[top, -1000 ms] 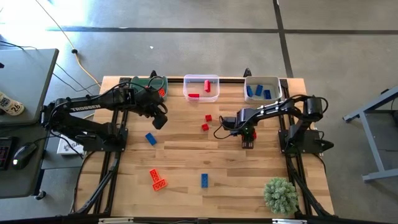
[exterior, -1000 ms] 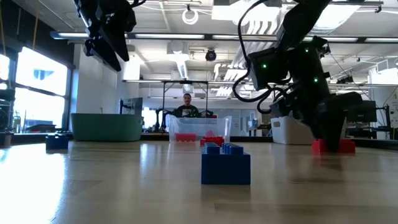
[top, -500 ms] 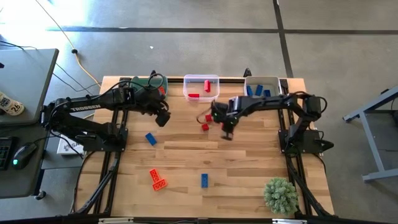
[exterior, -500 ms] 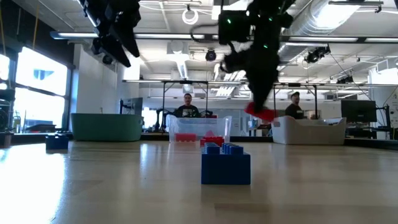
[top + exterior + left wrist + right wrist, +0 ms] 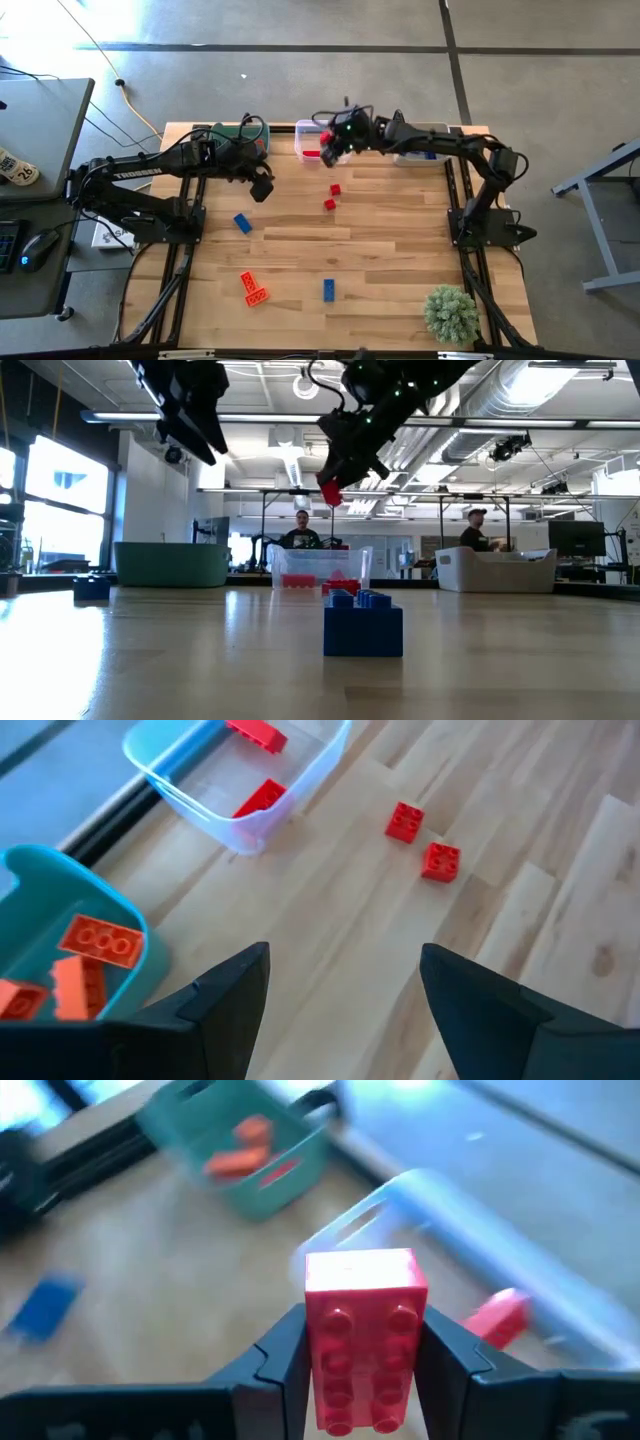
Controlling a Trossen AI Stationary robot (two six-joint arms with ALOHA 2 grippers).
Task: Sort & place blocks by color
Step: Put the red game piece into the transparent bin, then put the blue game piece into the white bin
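Right pincer point(image 5: 327, 148): raised above the counter point(image 5: 400, 260), at the near edge of the clear bin point(image 5: 340, 152); in the low view it hangs high over that bin.
Right pincer state: clenched on a red block point(image 5: 365, 1338); both fingers point(image 5: 285, 1365) press the block's long sides, studs facing the wrist camera.
Held block position: off the counter, in the air at the clear bin's rim; seen from table height as a red spot point(image 5: 330, 491) well above the bin.
Left pincer point(image 5: 262, 187): hovers over the counter near the green bin point(image 5: 240, 131), clear of all blocks.
Left pincer state: released, fingers point(image 5: 225, 990) spread wide with nothing between them.
Clear bin contents: two red blocks point(image 5: 262, 798) visible in the left wrist view, one flat on the floor, one near the wall.
Green bin contents: orange blocks point(image 5: 98, 942), at least two.
Grey bin point(image 5: 440, 130): at the counter's far right; blue blocks point(image 5: 416, 146) inside, partly hidden by the right arm.
Loose red blocks: two small square ones point(image 5: 333, 189), just beside each other, on the counter in front of the clear bin.
Loose blue blocks: one point(image 5: 242, 223) near the left arm's base; one point(image 5: 328, 290) toward the near edge, mid counter.
Loose orange blocks: a pair point(image 5: 252, 288) touching each other, near the front left.
Plant point(image 5: 450, 312): front right corner of the counter.
Room: two people point(image 5: 302, 530) seated behind the bins, beyond the counter.
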